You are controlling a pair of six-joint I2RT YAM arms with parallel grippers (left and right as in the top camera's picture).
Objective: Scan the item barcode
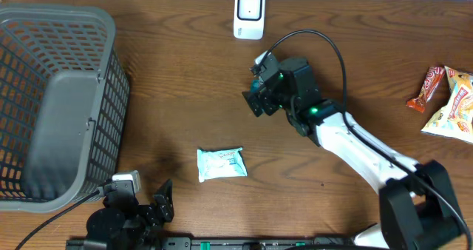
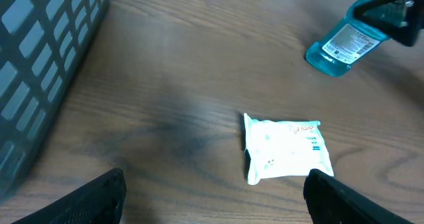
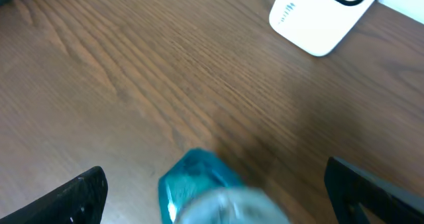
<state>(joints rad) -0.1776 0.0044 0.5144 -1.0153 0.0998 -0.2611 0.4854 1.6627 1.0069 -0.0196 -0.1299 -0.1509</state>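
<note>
Watch the near side first. The white packet (image 2: 286, 150) lies flat on the table (image 1: 170, 72) just ahead of your left gripper (image 2: 215, 184), and any forward drift there would pass well above it. I judge that arm has no job right now.

Further out is the real worry. The blue bottle (image 2: 341, 44) sits tilted under your right gripper (image 3: 215, 174). Its label shows toward the near side, away from the white scanner (image 1: 249, 15) at the far edge. Close off-centre and the round body could squirt out and roll. Lift it as it lies and the barcode may never face the scanner window. I can't tell whether the bottle rests on the wood or is propped by something.

Now the jaws. Left: spread wide, empty, touching nothing. Right: spread as wide as they go, one finger at each side of the wrist view. The bottle lies between them with bare wood showing on both sides, so I read no grip on it.
</note>
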